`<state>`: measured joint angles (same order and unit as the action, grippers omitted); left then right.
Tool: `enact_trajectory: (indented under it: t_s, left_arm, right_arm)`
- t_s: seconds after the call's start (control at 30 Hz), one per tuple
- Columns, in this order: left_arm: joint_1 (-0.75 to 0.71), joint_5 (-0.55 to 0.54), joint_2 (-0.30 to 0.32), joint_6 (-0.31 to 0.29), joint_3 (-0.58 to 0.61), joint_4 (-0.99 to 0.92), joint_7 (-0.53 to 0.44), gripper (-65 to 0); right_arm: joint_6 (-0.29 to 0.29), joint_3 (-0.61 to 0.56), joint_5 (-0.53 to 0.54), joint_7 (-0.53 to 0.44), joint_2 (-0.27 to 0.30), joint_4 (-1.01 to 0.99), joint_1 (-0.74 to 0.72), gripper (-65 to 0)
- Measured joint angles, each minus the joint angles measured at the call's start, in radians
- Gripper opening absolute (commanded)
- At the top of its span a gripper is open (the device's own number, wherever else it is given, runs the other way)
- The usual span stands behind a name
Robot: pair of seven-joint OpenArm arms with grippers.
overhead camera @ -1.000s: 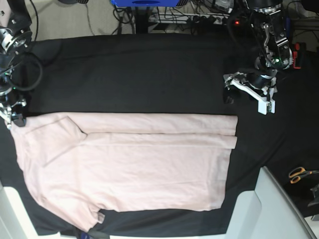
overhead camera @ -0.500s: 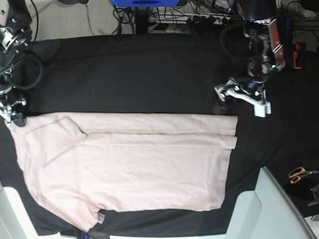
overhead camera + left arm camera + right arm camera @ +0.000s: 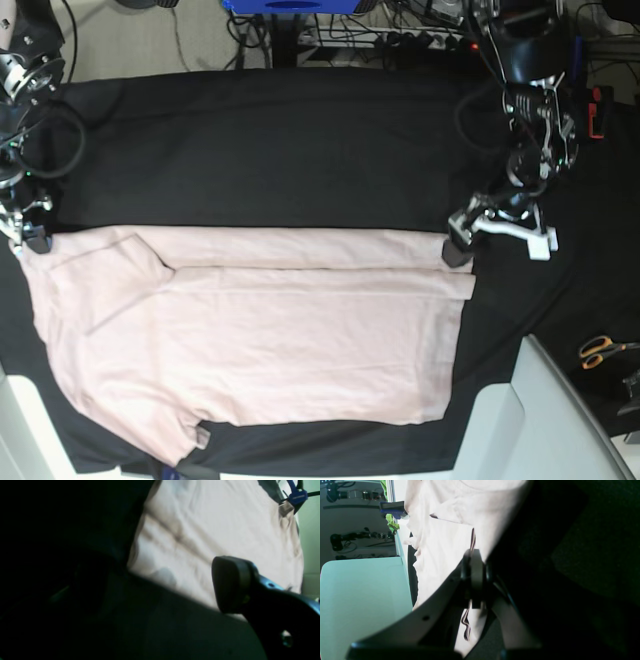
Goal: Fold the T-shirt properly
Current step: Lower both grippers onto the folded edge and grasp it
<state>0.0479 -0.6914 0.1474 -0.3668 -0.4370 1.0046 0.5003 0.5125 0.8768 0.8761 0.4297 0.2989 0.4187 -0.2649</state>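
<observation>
Left wrist view: only one pad of left end effector [image 3: 232, 585] shows, other lost in dark blur, so gap unreadable. T-shirt [image 3: 250, 330] bottom sleeve tip hidden w/ surface [image 3: 280, 150] edge. Right end effector [image 3: 22, 238] too small in base view.

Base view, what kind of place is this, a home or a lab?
Probably a robotics lab or workshop. A pink T-shirt lies on a table draped in black cloth, tangled cables and a power strip run behind it, and orange-handled scissors sit at the edge.
</observation>
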Motion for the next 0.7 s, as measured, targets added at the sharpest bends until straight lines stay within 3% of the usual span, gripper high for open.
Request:
enact_trajectory:
  t_s: [0.4, 0.53, 0.7]
  left_arm:
    - [0.056, 0.006, -0.033, 0.001, 0.005, -0.035, -0.001, -0.8]
    - [0.068, 0.01, -0.044, 0.006, 0.006, -0.037, 0.013, -11.8]
    - [0.072, 0.013, -0.045, 0.011, 0.006, -0.049, 0.02, -20.1]
  right_arm:
    - [0.0, 0.0, 0.0, 0.0, 0.0, 0.0, 0.0, -64.7]
    - [0.0, 0.0, 0.0, 0.0, 0.0, 0.0, 0.0, -64.7]
    - [0.0, 0.0, 0.0, 0.0, 0.0, 0.0, 0.0, -64.7]
